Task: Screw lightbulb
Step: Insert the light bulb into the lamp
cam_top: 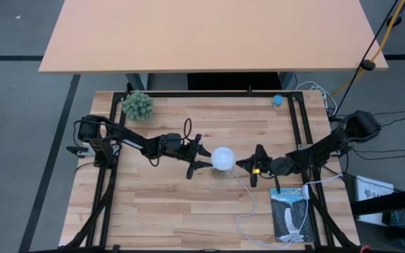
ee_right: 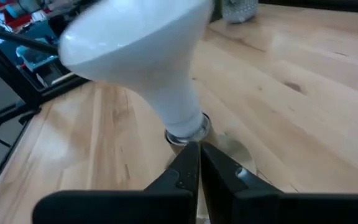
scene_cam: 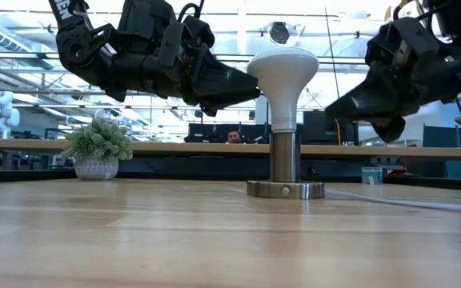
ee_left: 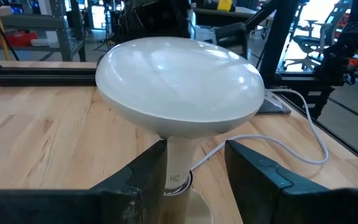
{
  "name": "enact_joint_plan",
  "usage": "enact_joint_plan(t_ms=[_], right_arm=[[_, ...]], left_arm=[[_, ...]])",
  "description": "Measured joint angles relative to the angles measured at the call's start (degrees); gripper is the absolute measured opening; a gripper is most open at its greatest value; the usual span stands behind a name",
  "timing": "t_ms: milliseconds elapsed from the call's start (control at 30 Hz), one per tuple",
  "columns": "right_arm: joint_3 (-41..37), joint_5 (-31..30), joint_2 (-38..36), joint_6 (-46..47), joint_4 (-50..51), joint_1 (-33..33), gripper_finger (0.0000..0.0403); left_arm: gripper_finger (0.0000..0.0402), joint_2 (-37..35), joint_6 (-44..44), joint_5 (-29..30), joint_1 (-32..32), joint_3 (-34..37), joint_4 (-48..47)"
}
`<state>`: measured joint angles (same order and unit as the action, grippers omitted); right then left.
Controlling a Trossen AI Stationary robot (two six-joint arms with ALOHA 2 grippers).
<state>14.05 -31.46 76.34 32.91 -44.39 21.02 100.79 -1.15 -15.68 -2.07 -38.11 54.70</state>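
- Centrally, two grippers flank one lightbulb (cam_top: 222, 158): the left gripper (cam_top: 204, 156) sits just beside the bulb with its fingers spread apart, holding nothing.
- Opposite, the right gripper (cam_top: 244, 163) sits near the bulb with fingers pressed together, empty.
- One white bulb stands upright in one metal socket (scene_cam: 286, 170) mid-table.
- One white cord (cam_top: 248, 211) trails from the socket.
- One potted plant (cam_top: 138, 105), one blue object (cam_top: 278, 100) and one booklet (cam_top: 290, 214) lie well apart.

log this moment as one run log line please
lightbulb: upright in socket mid-table | left gripper: open, fingers flanking bulb neck, not touching | right gripper: shut, beside socket, holding nothing
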Motion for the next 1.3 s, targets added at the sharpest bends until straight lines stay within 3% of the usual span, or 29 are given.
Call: enact_joint_plan(t_ms=[400, 1300], right_arm=[[4.0, 0.0, 5.5, -2.4, 0.1, -0.1, 0.0007], [4.3, 0.0, 5.7, -8.8, -1.0, -3.4, 0.0006]], left_arm=[[0.0165, 0.0, 0.0, 0.5, -0.2, 0.0, -0.3], [0.0165, 0.0, -1.5, 2.9, -0.2, 0.0, -3.9]])
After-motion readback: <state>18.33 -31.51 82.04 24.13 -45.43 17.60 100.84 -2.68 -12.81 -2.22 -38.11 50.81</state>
